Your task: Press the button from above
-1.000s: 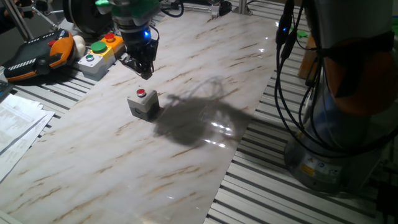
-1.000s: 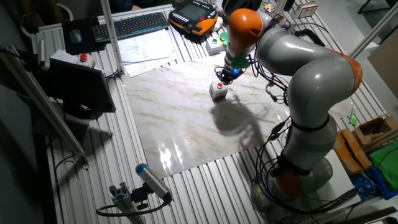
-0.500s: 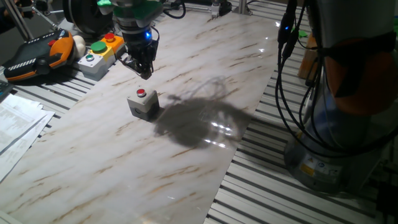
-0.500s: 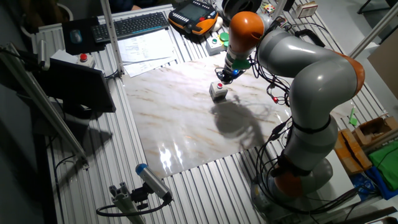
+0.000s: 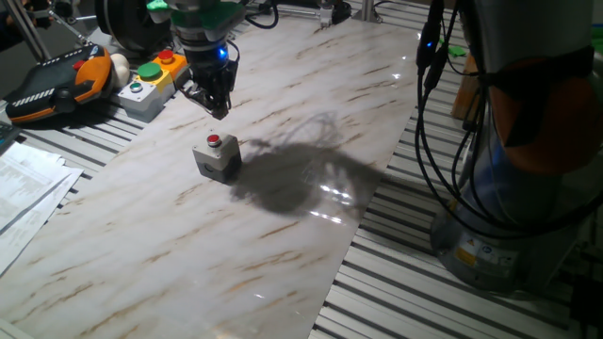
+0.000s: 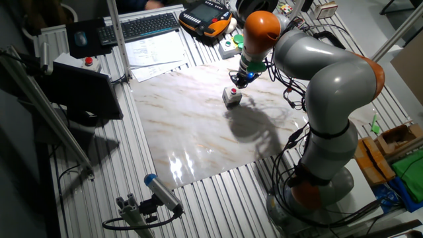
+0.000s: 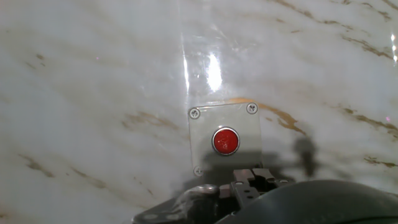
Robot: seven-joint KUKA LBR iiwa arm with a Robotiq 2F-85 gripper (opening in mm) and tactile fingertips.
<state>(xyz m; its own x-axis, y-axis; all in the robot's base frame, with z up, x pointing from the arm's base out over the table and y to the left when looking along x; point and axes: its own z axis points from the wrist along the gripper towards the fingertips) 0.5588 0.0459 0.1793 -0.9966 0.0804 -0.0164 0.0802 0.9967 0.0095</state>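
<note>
The gripper hung above the marble-patterned board, pointing down, and its fingertips were pressed together. In one fixed view it stood at about twelve o'clock from the button, clear of it, with open air between tip and cap. That height made sense for a press from above: the hand needed room to line up before coming straight down.

The button sat on its small grey box, which rested flat on the board with the red cap facing up, so a vertical push would meet it squarely. In the hand view the cap lay slightly right of centre and below the middle, toward five o'clock, which suggested the tip was nearly but not wholly over it.

The larger yellow and grey box with green and red buttons lay at about ten o'clock from the small box, well apart, off the board.
</note>
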